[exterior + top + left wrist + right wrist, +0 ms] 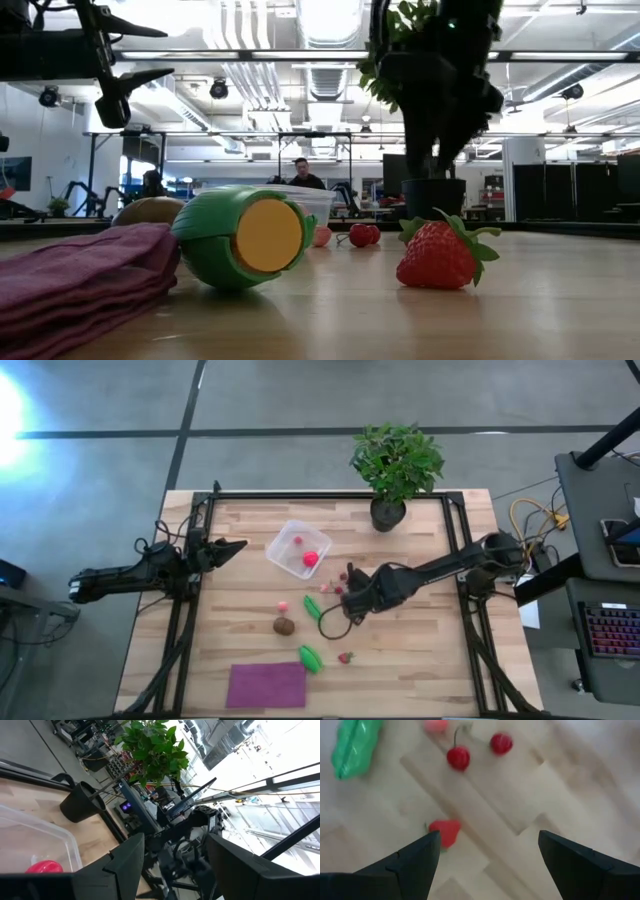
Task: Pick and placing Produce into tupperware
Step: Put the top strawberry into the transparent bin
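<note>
The tupperware (290, 544) is a clear square tub on the table's far middle, with a red ball (311, 558) inside. It also shows in the left wrist view, tub (35, 840) and ball (45, 867). My left gripper (238, 547) (175, 860) hangs open just left of the tub. My right gripper (333, 624) (487, 855) is open above the table's middle, beside a green piece (313, 607) (355, 745). Loose on the table lie two cherries (459, 756), a strawberry (445, 831), a pink bit (283, 605), a brown oval (284, 625), a second green piece (311, 658) (240, 238) and another strawberry (346, 657) (440, 255).
A potted plant (395, 470) stands at the far edge. A folded purple cloth (267, 685) (80, 270) lies at the near edge. Dark rails run along the table's left, right and far sides. A person (300, 172) sits in the room behind.
</note>
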